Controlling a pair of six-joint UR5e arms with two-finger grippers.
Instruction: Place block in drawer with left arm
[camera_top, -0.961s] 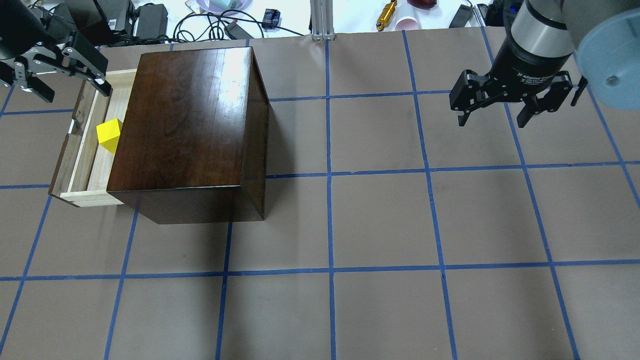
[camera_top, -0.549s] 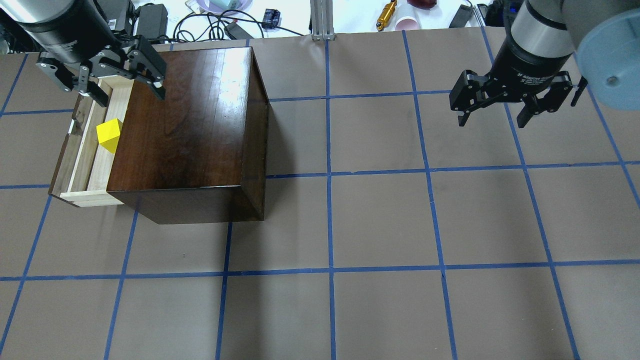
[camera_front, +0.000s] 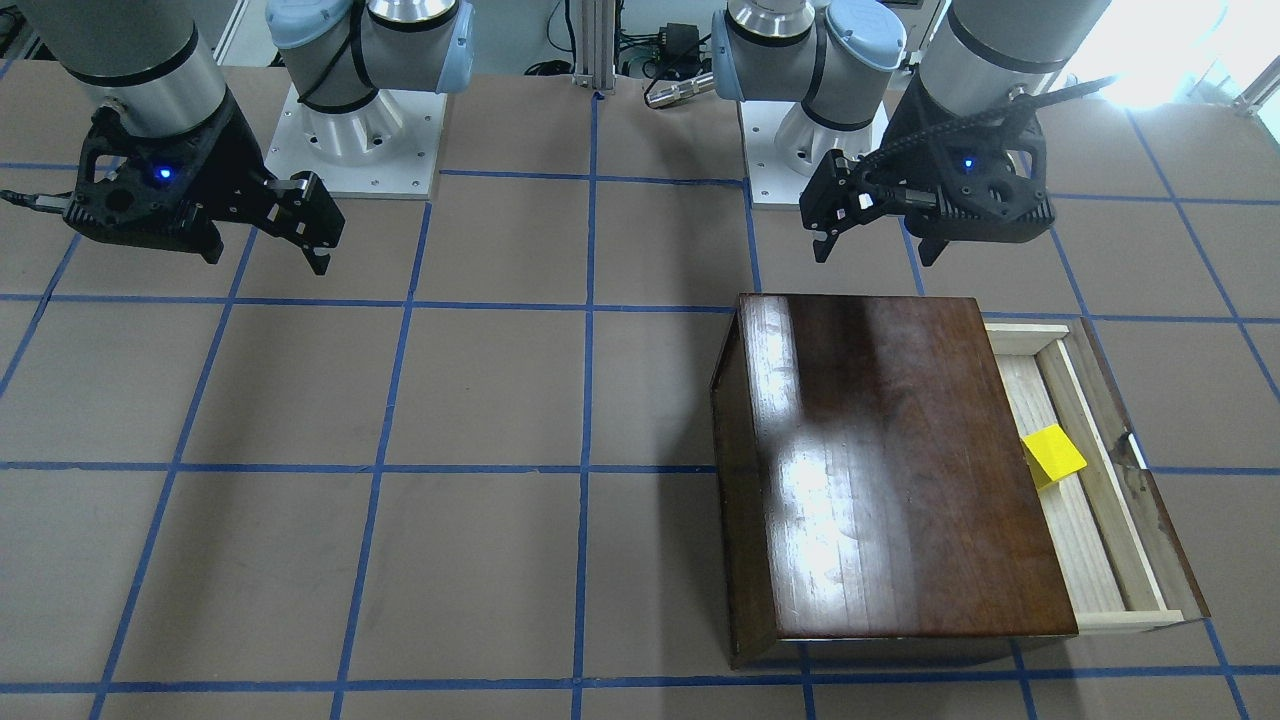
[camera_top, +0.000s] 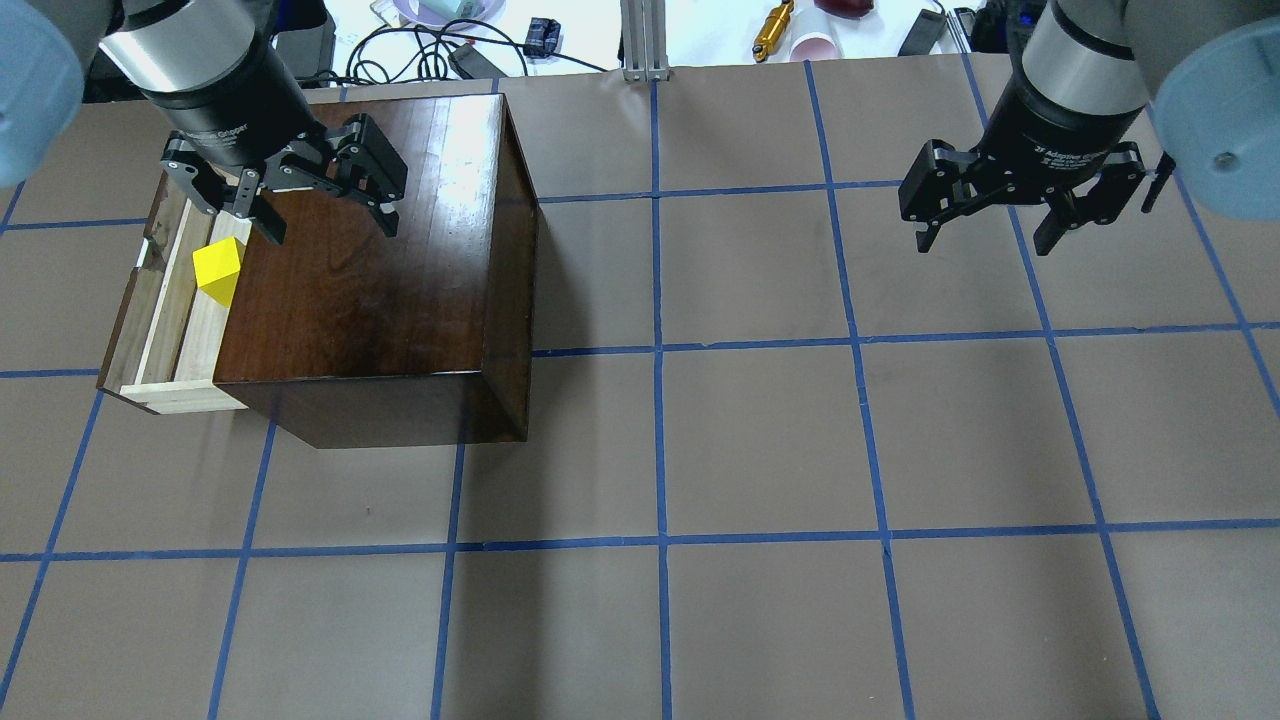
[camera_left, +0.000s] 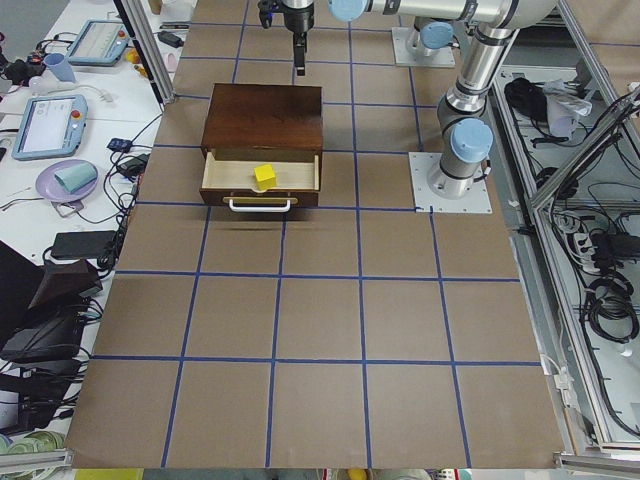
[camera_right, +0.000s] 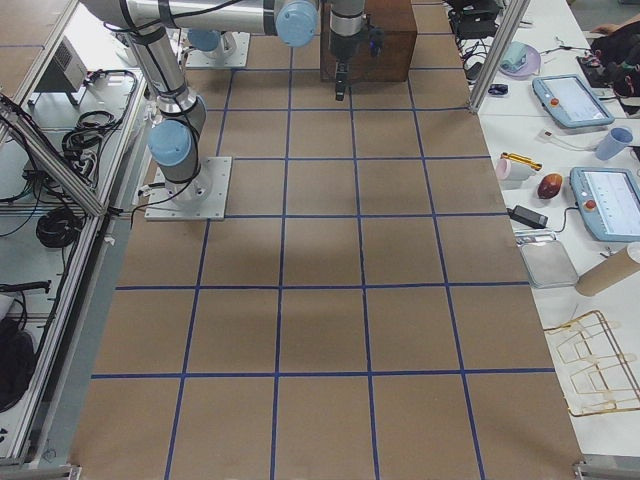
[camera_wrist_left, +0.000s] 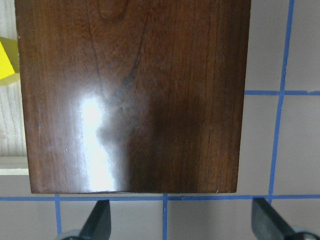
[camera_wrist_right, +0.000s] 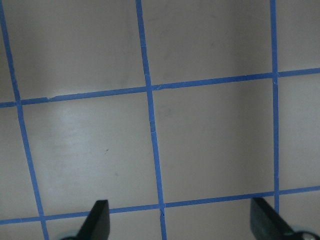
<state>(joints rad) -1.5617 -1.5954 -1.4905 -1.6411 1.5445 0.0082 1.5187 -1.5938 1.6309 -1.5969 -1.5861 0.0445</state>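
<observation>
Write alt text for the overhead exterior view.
A yellow block sits in the open drawer of a dark wooden box, with the left claw open and raised close to the box. The right claw hangs open over the gridded table.

Exposed drawer (camera_top: 190, 340) strip narrow, reachable from above; box (camera_top: 370, 260) top blocks rest; block (camera_top: 218, 268) sits mid-strip.

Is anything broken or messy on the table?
Nothing stands out. The block sits inside the open drawer, the box looks whole, and the left gripper and right gripper are open and empty.
</observation>
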